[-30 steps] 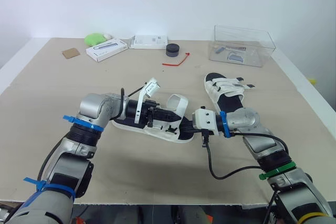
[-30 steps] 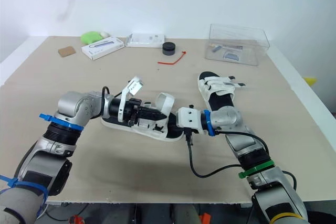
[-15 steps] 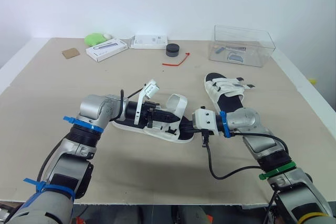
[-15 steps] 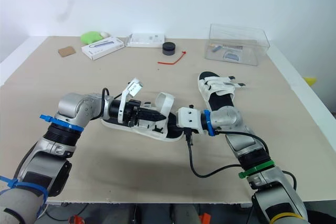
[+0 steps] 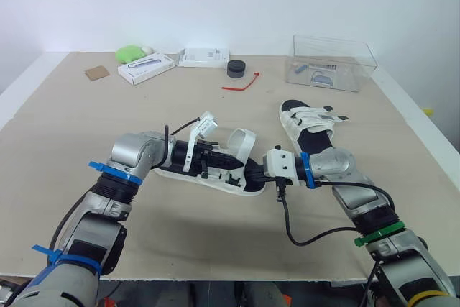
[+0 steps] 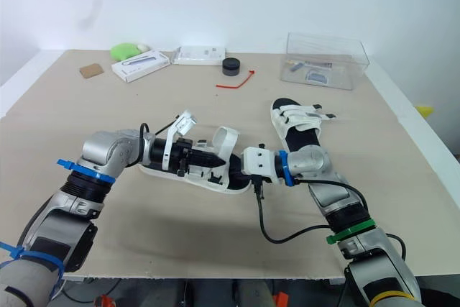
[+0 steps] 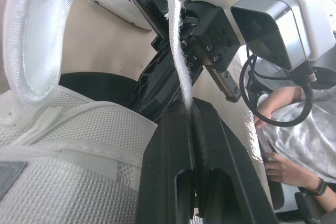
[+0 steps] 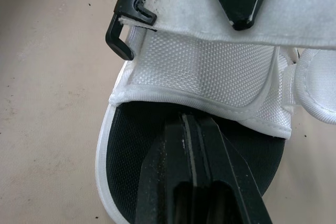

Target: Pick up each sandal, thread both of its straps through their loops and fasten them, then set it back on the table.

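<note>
Sandals number two, both white with black footbeds. One sandal (image 5: pixel 224 180) lies in the middle of the frame in the head views, lengthwise between the two arms and low on the tabletop (image 5: pixel 180 239). We cannot tell whether its sole rests fully on the surface. The other sandal (image 5: pixel 307 126) lies just up and to the right of it, flat on the tabletop, with its white straps drawn across the footbed.

The left tool (image 7: pixel 188 109) reaches in from the left of the frame over the first sandal and is clenched on a white strap (image 7: pixel 177 51). In the left wrist view we see the strap's thin edge rise from between the two closed black fingers. The right tool (image 8: pixel 185 119) comes in from the right of the frame at the sandal's other end. Its fingers are pressed together over the black footbed, with their tips at the bound edge of the white mesh upper. We cannot tell whether anything is nipped between them. A black buckle (image 8: pixel 127 3) sits at the side of that upper.

Along the top of the frame, well apart from the sandals, we see a green lump (image 5: pixel 130 53), two white boxes (image 5: pixel 146 68) (image 5: pixel 204 57), a black puck (image 5: pixel 236 69) and a red tie (image 5: pixel 241 85). A clear box (image 5: pixel 334 62) stands at the upper right and a brown square (image 5: pixel 97 72) lies at the upper left. A person's hand (image 7: pixel 286 169) shows in the left wrist view.
</note>
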